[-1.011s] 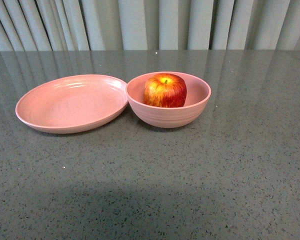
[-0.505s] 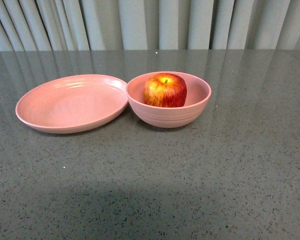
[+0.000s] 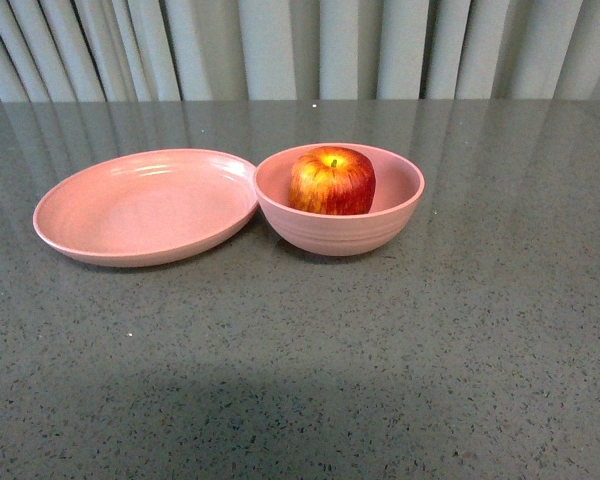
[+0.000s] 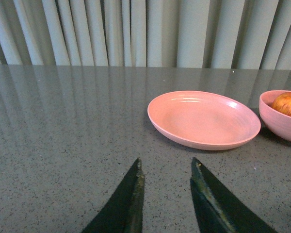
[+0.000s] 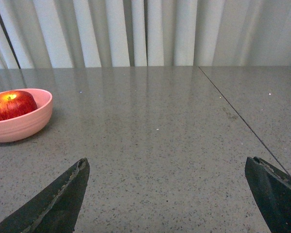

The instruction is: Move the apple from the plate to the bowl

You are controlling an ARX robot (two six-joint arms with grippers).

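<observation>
One apple [image 3: 331,181] in one bowl [image 3: 340,232] (plate [image 3: 140,210] seemingly touching).

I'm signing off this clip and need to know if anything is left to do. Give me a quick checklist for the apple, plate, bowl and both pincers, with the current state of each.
1. Apple inside the bowl: ok, it sits upright with its stem up.
2. Plate empty: ok, nothing lies on it.
3. Bowl standing level on the table: ok; its rim meets or nearly meets the plate's rim, contact cannot be told.
4. Left pincer free: ok, open, holding nothing, short of the plate.
5. Right pincer free: ok, wide open, holding nothing, off to the side of the bowl.
6. Arms clear of the dishes in the front view: ok, neither arm shows there.
</observation>
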